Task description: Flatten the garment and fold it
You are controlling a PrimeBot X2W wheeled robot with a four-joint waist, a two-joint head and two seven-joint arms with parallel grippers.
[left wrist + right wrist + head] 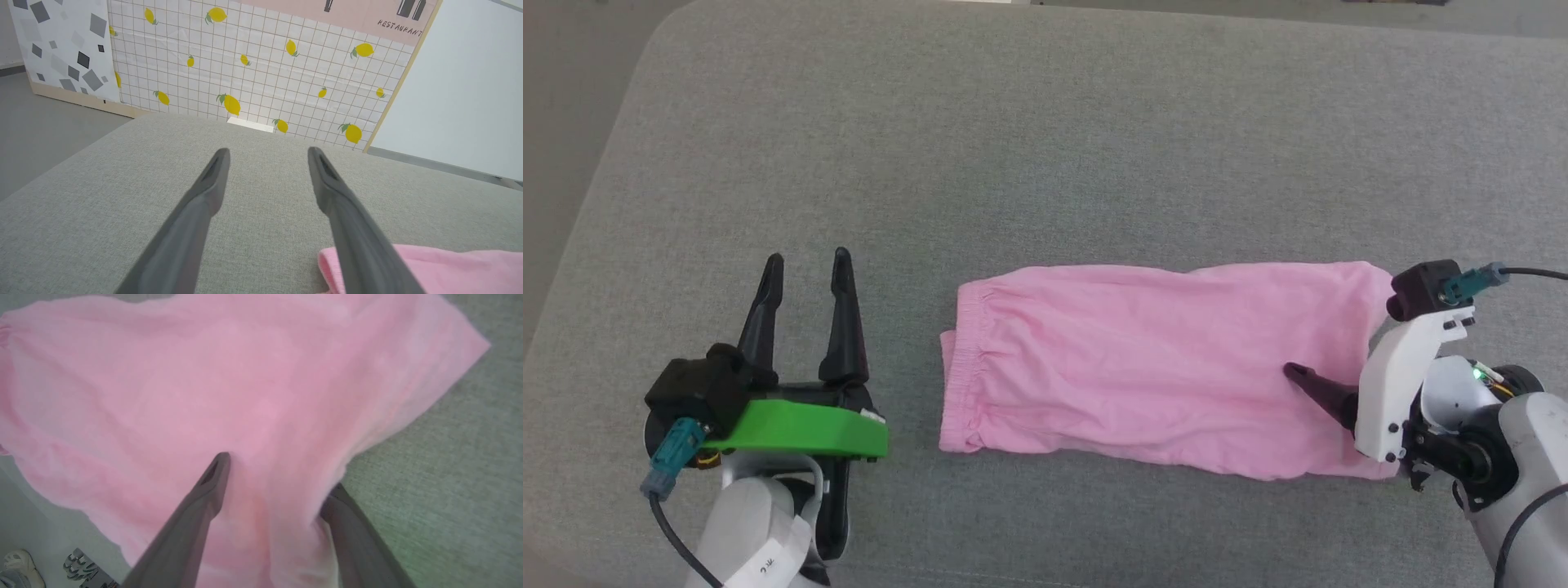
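The garment (1143, 367) is pink shorts lying flat and lengthwise on the grey cushion (1045, 147), its gathered waistband (964, 367) at the left end. My left gripper (807, 260) is held open above bare cushion left of the waistband, apart from it; in the left wrist view the left gripper (267, 151) holds nothing, and a corner of the garment (449, 265) lies beside its right finger. My right gripper (1298, 377) is at the garment's right end, open. In the right wrist view one finger (204, 490) lies on top of the garment (245, 375), and the other tip is hidden under the cloth's edge.
The cushion's rounded left edge (596, 212) drops to a grey floor (41, 114). Beyond the far edge stands a lemon-patterned tiled panel (261, 65). A pale shoe (14, 565) shows on the floor below the cushion's near side.
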